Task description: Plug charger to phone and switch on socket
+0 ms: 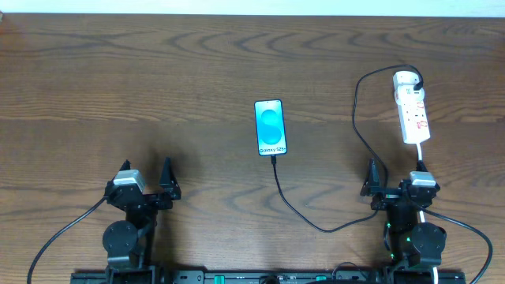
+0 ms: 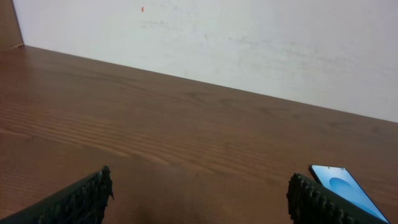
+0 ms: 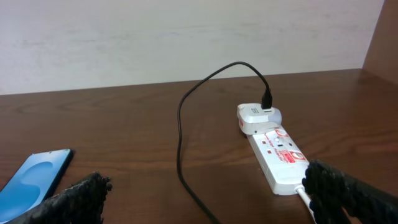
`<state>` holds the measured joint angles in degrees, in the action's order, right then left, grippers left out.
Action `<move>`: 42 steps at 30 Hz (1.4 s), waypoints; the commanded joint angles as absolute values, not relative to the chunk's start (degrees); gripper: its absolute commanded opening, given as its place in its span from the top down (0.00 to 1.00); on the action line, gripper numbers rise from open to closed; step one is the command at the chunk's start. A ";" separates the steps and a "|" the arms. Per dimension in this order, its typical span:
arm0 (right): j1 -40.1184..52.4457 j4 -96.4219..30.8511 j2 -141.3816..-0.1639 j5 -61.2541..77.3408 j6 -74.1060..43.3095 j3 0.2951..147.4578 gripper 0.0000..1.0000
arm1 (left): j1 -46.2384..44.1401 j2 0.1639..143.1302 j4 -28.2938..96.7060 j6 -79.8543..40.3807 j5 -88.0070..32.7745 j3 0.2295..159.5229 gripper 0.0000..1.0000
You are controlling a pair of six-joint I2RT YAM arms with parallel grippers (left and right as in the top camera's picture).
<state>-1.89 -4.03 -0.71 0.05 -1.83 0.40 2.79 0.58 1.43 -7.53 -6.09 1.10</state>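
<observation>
The phone (image 1: 270, 126) lies flat at the centre of the wooden worktop (image 1: 158, 79). It is a small black-edged rectangle with a bright blue-cyan screen, and a white strip of text runs along its lower short end. The charger (image 3: 179, 130), a thin black cable, meets that lower end. From there it curves down and to the right across the lower middle of the frame. It then climbs in a tall loop to a white adapter (image 1: 405, 80) seated in the top end of the socket (image 1: 415, 117).

The socket is a long white power strip with small red marks, lying lengthwise at the upper right. A white cord (image 1: 422, 151) leaves its lower end. The frames do not show how its switches are set.

The left fingers (image 2: 87, 196) are spread wide and empty at the lower left, well apart from the phone. The right fingers (image 3: 348, 190) are likewise released and hold nothing. They sit at the lower right, just below the socket, with the cable loop passing beside them.
</observation>
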 commanded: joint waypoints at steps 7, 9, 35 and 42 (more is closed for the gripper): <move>-1.43 -4.29 -0.32 0.14 -0.56 0.30 0.01 | 2.55 0.21 3.42 -7.62 -7.07 0.23 0.09; -1.43 -4.27 -0.32 0.14 -0.58 0.30 0.01 | 2.55 0.23 3.44 -7.62 -7.05 0.23 0.09; -1.43 -4.29 -0.32 0.14 -0.56 0.30 0.01 | -2.02 0.08 3.90 5.54 -4.49 0.23 0.09; -1.43 -4.29 -0.32 0.14 -0.56 0.30 0.01 | -2.02 0.08 3.97 4.01 -4.21 0.23 0.09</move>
